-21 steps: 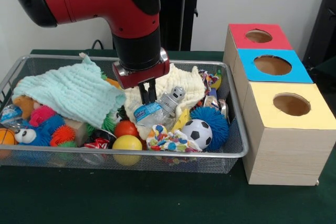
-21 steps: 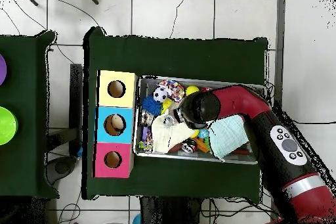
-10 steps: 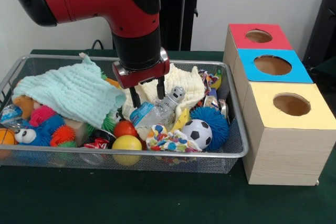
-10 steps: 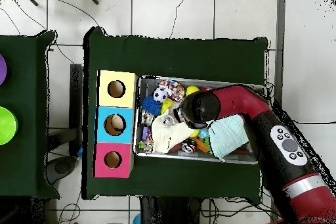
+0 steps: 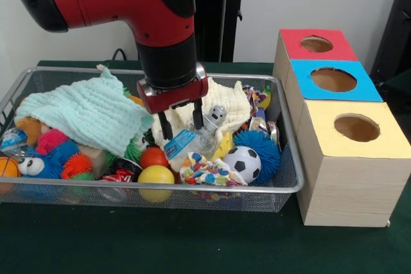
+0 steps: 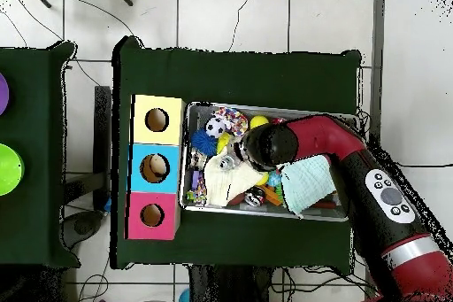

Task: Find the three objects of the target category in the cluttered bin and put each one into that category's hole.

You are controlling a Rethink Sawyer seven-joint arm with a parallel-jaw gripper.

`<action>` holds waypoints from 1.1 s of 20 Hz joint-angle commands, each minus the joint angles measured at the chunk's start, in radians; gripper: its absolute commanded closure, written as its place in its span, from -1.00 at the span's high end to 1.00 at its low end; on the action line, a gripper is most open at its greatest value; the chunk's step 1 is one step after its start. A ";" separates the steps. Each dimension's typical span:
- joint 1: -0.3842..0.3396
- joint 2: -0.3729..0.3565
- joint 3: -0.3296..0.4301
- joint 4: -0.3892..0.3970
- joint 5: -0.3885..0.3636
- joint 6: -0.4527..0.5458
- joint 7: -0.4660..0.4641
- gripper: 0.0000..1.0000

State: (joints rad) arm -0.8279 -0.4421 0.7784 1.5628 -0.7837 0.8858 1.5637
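Observation:
My gripper [image 5: 182,122] hangs open inside the wire bin [image 5: 192,187], one finger on each side of a crushed clear plastic bottle with a blue label [image 5: 182,142]. The bottle lies tilted on a cream cloth [image 5: 226,96], with a grey toy robot up to the right. The fingertips are level with the bottle and hold nothing. To the right stand three boxes with holes: red [image 5: 316,44], blue [image 5: 333,79] and yellow [image 5: 357,128]. In the overhead view the arm's wrist [image 6: 265,143] hides the gripper and the bottle; the holes there are yellow [image 6: 157,120], blue [image 6: 154,167] and red [image 6: 152,215].
A mint cloth [image 5: 83,113] covers the bin's left half, over plush toys [image 5: 48,152]. Along the front lie a yellow ball [image 5: 156,174], a red ball [image 5: 154,156], a knotted rope toy [image 5: 209,171], a soccer ball [image 5: 241,162] and a blue spiky ball [image 5: 262,144].
The fingers were shut a second ago and have spread apart. The gripper has moved slightly sideways, so the fingers now straddle the bottle, which has shifted a little.

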 commanded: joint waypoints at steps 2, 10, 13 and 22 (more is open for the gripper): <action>-0.004 -0.001 -0.014 -0.048 -0.089 -0.143 -0.153 1.00; 0.014 0.038 -0.050 -0.089 -0.081 -0.066 -0.211 1.00; 0.024 0.052 -0.064 -0.112 -0.079 -0.017 -0.235 1.00; 0.058 0.059 -0.115 -0.130 -0.089 0.093 -0.270 1.00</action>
State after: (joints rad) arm -0.7992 -0.4276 0.7625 1.5020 -0.8035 0.8199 1.5637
